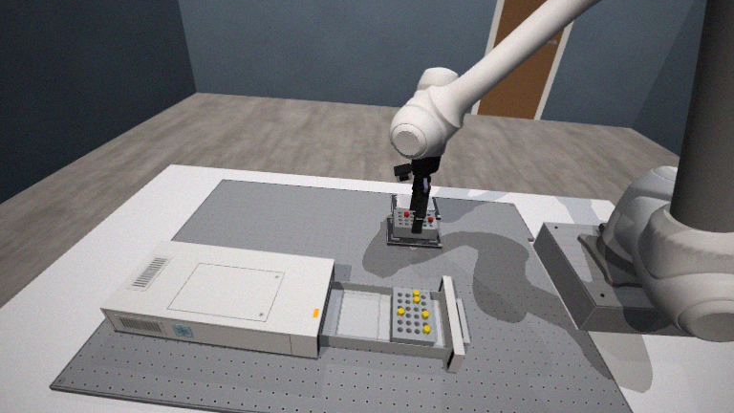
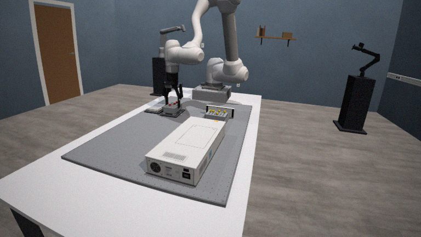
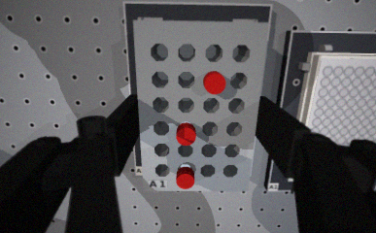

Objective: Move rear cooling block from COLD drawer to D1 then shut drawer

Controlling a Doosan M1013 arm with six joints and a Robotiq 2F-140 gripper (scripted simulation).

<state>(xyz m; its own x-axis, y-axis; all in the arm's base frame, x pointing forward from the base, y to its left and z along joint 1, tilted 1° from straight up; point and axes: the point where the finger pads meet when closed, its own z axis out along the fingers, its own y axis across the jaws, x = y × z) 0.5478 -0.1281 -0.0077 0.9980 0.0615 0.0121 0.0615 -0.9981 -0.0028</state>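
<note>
My gripper (image 1: 417,228) (image 2: 172,98) (image 3: 197,112) is shut on the rear cooling block (image 1: 400,222) (image 2: 171,108) (image 3: 200,65), a grey block with three red tubes (image 3: 215,82) standing in its bores. The block is level and low over the dark frame of deck slot D1 (image 1: 414,244) (image 3: 128,49); I cannot tell if it touches the slot. The white cooler COLD (image 1: 226,289) (image 2: 189,147) has its drawer (image 1: 356,314) pulled out and its orange lamp (image 1: 315,312) lit. The front block (image 1: 412,316) (image 2: 217,116) with yellow tubes sits in the drawer next to the handle (image 1: 451,321).
Slot D2 beyond D1 holds a white well plate (image 3: 355,92) (image 2: 154,109), close beside my right finger. The robot's base plinth (image 1: 584,272) stands to the right just off the perforated deck plate (image 1: 270,213). The rear bay of the drawer is bare.
</note>
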